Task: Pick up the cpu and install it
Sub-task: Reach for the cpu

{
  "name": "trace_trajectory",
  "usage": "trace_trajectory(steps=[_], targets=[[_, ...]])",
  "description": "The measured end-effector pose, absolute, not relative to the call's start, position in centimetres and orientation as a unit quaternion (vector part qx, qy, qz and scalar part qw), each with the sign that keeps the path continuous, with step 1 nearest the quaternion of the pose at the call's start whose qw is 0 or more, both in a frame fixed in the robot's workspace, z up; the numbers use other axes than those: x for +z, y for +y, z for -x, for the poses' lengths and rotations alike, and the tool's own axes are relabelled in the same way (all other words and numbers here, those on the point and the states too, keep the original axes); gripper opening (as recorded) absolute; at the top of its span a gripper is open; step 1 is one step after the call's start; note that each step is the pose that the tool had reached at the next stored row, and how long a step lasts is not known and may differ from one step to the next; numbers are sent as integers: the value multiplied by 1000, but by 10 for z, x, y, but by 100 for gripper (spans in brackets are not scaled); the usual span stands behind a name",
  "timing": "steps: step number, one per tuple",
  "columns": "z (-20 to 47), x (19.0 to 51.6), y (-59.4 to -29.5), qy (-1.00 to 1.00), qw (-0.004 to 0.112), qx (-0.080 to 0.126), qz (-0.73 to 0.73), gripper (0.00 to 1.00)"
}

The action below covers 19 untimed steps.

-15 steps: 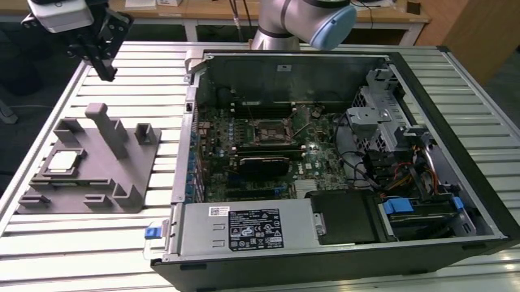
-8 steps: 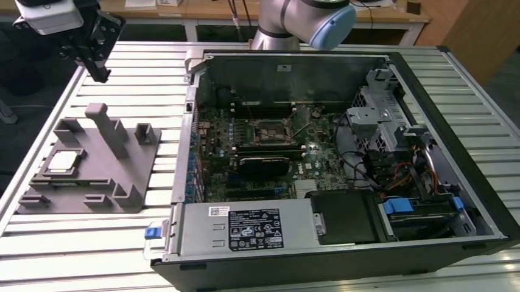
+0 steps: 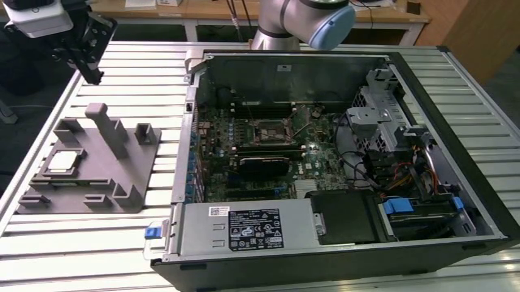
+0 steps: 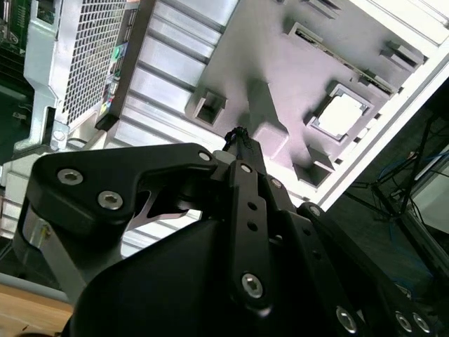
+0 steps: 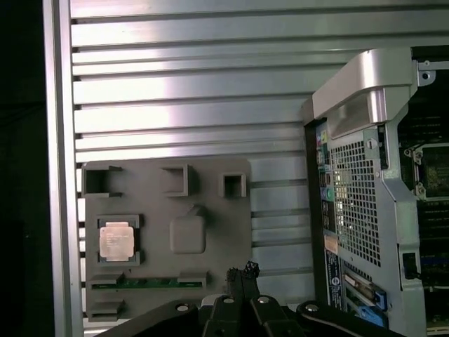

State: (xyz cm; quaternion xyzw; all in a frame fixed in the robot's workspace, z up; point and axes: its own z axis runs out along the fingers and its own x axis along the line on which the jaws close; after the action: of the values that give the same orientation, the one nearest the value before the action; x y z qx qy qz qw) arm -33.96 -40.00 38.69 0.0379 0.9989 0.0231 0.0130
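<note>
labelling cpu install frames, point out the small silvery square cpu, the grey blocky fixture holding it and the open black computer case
small silvery square cpu (image 5: 116, 241), first wrist view, centre of its metal top
grey blocky fixture (image 5: 151, 210), first wrist view, bare flat top
open black computer case (image 3: 325, 76), exterior view, inner back wall

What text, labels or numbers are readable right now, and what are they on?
No text is legible.
Black-and-white label on the silver metal power supply box: too small.
Small white sticker on the same box: too small.
Print on the silvery square cpu in the grey plastic fixture: blurred.
Dark label strip on the computer case's perforated rear panel: blurred.
</note>
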Motion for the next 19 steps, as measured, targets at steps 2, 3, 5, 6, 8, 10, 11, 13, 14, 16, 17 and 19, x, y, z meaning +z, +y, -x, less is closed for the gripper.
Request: trace_trajectory(steps=[2,3,5,6,8,10,11,13,14,16,17,19], targets=[[343,386,-400,999,13,23,-38,11],[344,385,-400,999,13,23,-38,11],[346,384,-400,999,13,23,-38,11],[347,384,-400,999,13,23,-38,11],[350,383,-400,999,13,23,-38,11],[352,382,-400,999,13,23,-38,11],[353,382,-400,999,13,23,-38,11],[355,381,-400,999,13,23,-38,11],[357,380,-400,999,13,23,-38,11],[359,379,-400,999,13,23,-38,11],[360,379,-400,999,13,23,-38,11],[363,377,-400,999,13,23,-38,11]])
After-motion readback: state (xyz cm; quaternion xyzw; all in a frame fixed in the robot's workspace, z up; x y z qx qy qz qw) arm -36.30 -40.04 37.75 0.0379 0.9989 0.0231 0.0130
